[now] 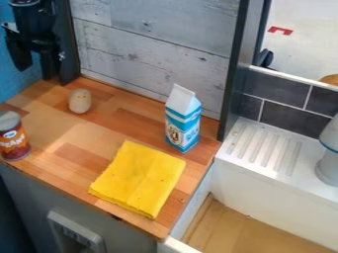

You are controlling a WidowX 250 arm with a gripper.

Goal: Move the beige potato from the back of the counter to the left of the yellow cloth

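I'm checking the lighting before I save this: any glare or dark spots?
Camera view: soft, pale sheen on the wooden counter near the can; bright white drainboard; dimmer cabinet front, darkest at the lower left edge.

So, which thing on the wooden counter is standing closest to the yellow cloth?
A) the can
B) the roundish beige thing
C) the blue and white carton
C: the blue and white carton stands right by a corner of the yellow cloth, while the can and the roundish beige thing are both farther away from it.
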